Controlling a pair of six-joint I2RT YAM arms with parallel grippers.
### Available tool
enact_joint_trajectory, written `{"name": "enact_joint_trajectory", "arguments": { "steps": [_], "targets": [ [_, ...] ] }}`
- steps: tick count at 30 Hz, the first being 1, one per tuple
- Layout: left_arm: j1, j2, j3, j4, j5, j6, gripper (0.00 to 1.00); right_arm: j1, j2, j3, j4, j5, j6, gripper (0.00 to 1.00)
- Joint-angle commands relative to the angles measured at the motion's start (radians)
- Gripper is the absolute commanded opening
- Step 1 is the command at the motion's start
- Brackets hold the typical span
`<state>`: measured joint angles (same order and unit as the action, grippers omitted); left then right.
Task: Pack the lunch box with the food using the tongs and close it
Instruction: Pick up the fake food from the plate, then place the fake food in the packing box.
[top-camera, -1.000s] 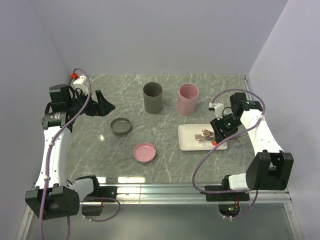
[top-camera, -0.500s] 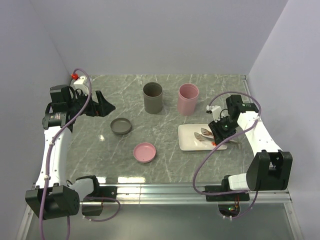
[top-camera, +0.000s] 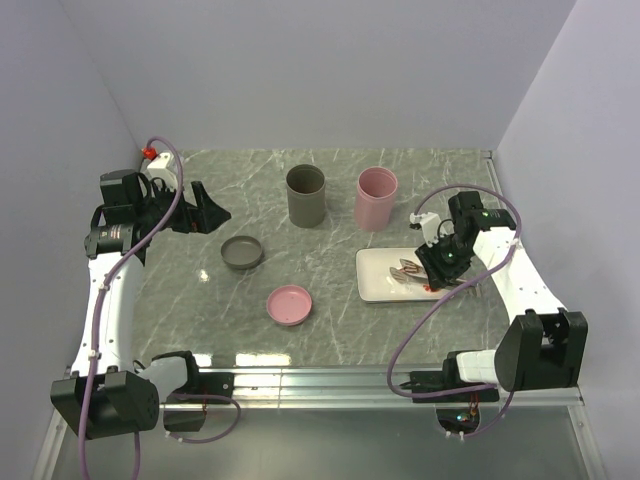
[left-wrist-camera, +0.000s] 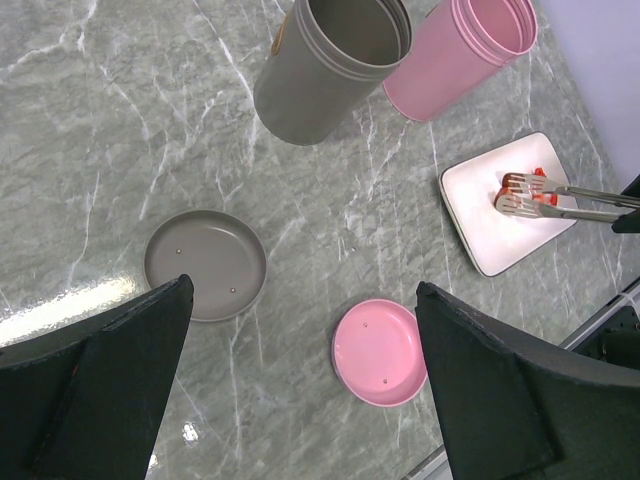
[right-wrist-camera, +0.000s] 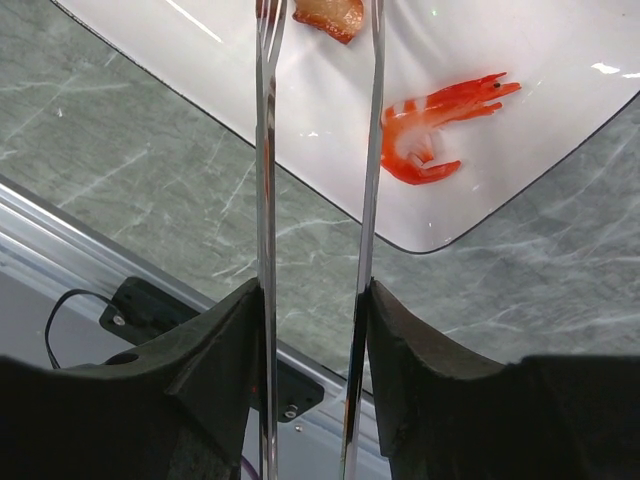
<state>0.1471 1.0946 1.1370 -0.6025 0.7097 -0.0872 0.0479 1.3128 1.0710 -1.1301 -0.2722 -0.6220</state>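
Observation:
My right gripper (right-wrist-camera: 312, 300) is shut on the tongs (right-wrist-camera: 266, 150), one thin metal arm against each finger. The tongs reach over the white plate (right-wrist-camera: 520, 150), and their tips flank an orange fried bit (right-wrist-camera: 330, 15) at the top edge of the right wrist view. A red-orange shrimp (right-wrist-camera: 435, 130) lies on the plate just right of the tongs. From above, the right gripper (top-camera: 440, 262) hangs over the plate's right part (top-camera: 375, 288). My left gripper (left-wrist-camera: 305, 290) is open and holds nothing, high at the far left (top-camera: 205, 212). The lunch box's grey (top-camera: 306, 195) and pink (top-camera: 376, 198) tubs stand upright and open.
A grey lid (top-camera: 243, 252) and a pink lid (top-camera: 289, 304) lie flat on the marble table, left of the plate. The metal front rail (top-camera: 330, 380) runs along the near edge. Walls close in the table on three sides.
The right gripper has squeezed the tongs' arms closer together and shifted slightly over the plate. The left arm has not moved.

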Motion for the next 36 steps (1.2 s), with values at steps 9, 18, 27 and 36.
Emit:
{"name": "enact_joint_trajectory", "arguments": {
  "steps": [9, 18, 27, 36],
  "targets": [
    [0.0, -0.018, 0.001, 0.026, 0.007, 0.014, 0.99, 0.017, -0.029, 0.046, -0.01, -0.024, 0.028, 0.38],
    [0.0, -0.013, 0.0, 0.03, 0.01, 0.01, 0.99, 0.017, -0.05, 0.132, -0.082, -0.064, 0.022, 0.34],
    [0.0, 0.01, 0.017, 0.035, 0.022, 0.006, 0.99, 0.145, -0.023, 0.375, -0.155, -0.166, 0.09, 0.34],
    [0.0, 0.037, 0.017, 0.044, 0.025, 0.001, 0.99, 0.29, 0.216, 0.815, -0.074, -0.214, 0.225, 0.34]
  ]
}}
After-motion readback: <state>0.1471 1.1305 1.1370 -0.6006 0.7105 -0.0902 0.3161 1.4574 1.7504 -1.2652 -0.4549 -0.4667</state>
